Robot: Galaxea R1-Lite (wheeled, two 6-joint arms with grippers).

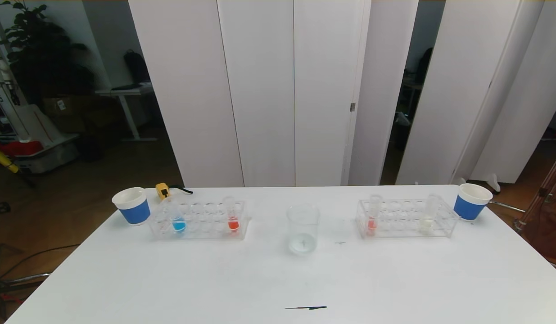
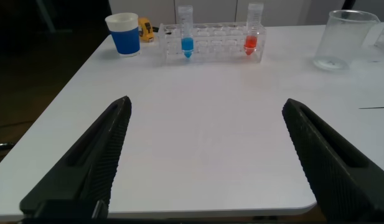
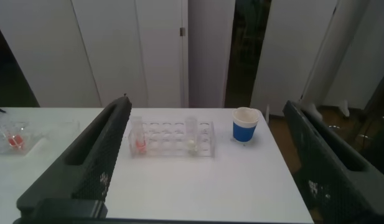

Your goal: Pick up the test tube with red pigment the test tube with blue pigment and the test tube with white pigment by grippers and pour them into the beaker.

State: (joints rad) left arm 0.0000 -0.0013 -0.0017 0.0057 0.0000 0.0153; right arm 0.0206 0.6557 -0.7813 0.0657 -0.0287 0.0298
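On the white table [image 1: 169, 279] in your head view, the beaker [image 1: 302, 228] stands upright at the centre, between two clear racks. Your left rack [image 1: 199, 220] holds the test tube with blue pigment [image 1: 176, 216] near its left end and a tube of bright red liquid [image 1: 232, 214] near its right end. Your right rack [image 1: 406, 218] holds a paler red tube [image 1: 373, 215] at its left end and the test tube with white pigment [image 1: 428, 213] toward its right end. A blue-banded paper cup [image 1: 132, 205] sits just beside each rack's outer end, and neither arm shows here.

From your left wrist, the left gripper [image 2: 204, 162] hangs above the table's near edge with its fingers [image 2: 98, 162] spread wide, holding nothing; the blue tube [image 2: 186, 32] and red tube [image 2: 253, 32] stand well ahead, the beaker [image 2: 344, 38] off to one side.

From your right wrist, the right gripper [image 3: 204, 162] is likewise spread wide and empty, well short of the rack with the white tube [image 3: 191, 135].
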